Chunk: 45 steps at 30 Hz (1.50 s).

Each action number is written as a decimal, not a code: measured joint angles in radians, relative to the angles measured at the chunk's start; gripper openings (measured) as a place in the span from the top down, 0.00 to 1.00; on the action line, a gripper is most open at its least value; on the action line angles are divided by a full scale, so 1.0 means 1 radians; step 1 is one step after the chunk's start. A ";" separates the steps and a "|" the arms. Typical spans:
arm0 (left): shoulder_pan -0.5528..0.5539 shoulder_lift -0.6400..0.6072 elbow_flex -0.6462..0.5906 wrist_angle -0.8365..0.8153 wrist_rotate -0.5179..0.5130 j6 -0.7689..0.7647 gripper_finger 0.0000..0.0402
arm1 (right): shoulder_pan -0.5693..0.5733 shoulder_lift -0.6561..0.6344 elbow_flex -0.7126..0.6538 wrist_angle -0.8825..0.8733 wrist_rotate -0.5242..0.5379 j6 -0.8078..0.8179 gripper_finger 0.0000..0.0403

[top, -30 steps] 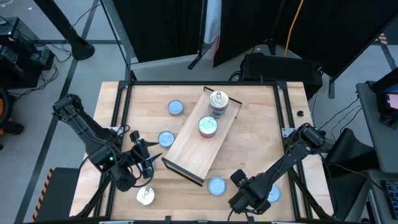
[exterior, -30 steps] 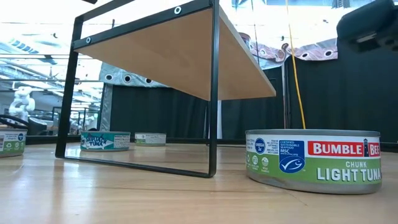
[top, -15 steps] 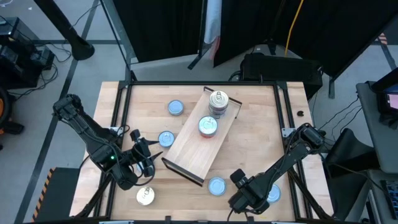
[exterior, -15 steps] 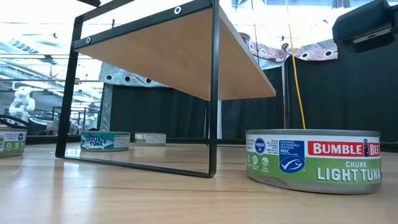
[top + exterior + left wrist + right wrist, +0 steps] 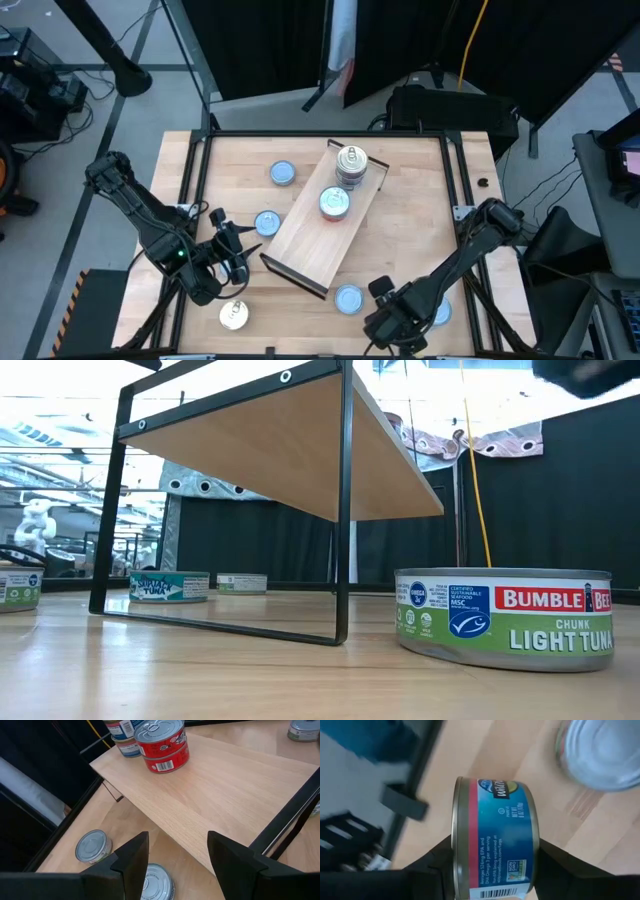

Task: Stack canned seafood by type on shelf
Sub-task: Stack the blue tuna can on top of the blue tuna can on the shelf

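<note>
One blue tin (image 5: 495,837) on edge between right gripper (image 5: 492,870) fingers

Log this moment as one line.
right gripper: shut on blue-label tin | left gripper: open, empty, near shelf | shelf: two stacks

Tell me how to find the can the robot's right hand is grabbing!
Look at the near right corner of the wooden table, past the low end of the slanted shelf. The right gripper there pinches one can between its fingers. Unlike the other cans, which lie flat, this one is turned on its side, with a blue label and a red band.
</note>
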 joint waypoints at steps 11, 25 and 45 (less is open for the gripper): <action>0.000 -0.030 0.000 0.000 -0.030 0.008 0.50 | -0.101 -0.129 0.212 0.020 0.120 0.032 0.54; 0.000 -0.113 0.000 0.000 -0.037 0.002 0.50 | -0.514 -0.503 0.252 0.313 0.165 -0.354 0.54; 0.000 -0.140 0.000 0.005 -0.052 0.032 0.50 | -0.968 -0.537 0.010 0.405 0.105 0.178 0.54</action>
